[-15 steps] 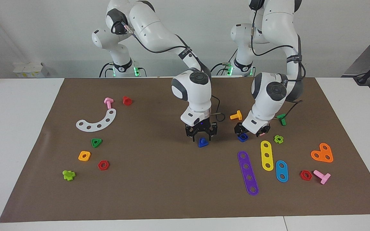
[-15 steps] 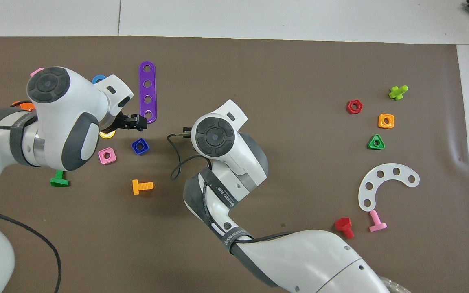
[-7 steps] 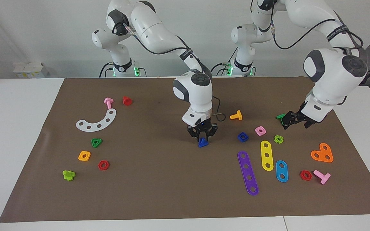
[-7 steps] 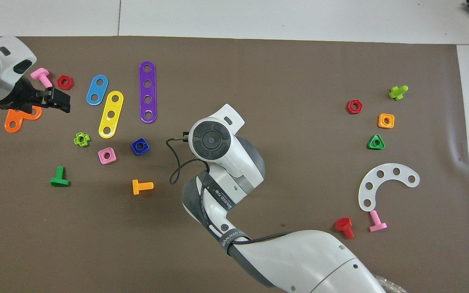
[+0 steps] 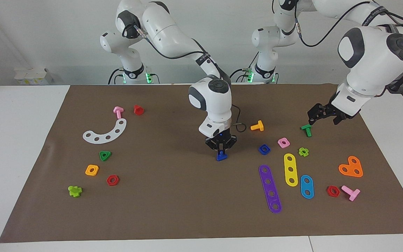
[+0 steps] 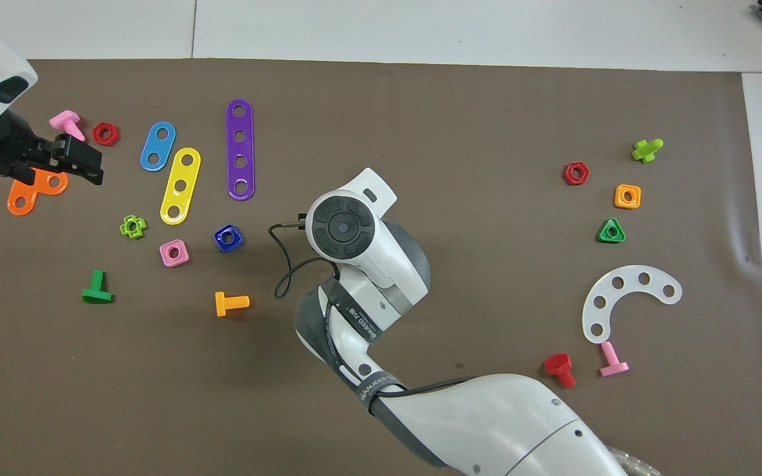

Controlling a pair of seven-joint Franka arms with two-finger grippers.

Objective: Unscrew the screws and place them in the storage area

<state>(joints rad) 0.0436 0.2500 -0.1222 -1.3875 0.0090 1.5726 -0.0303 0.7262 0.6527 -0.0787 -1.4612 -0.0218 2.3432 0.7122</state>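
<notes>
We record a brown mat [image 5: 173, 203] on a white table [image 5: 16, 140]. The screw [image 5: 221, 156] is dark blue, as is the square nut [image 5: 264, 149]. Strips: purple [image 5: 270, 189], yellow [image 5: 290, 169], light blue [image 5: 306, 187], one curved white [image 5: 105, 132]. The arms are white with grey joints, black grippers.

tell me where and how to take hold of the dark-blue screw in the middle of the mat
Grip the dark-blue screw by its stubby stem, coming straight down: the flat triangular head lies on the mat, leaving the stem upright. The right pincer is shut on it just so.
</notes>
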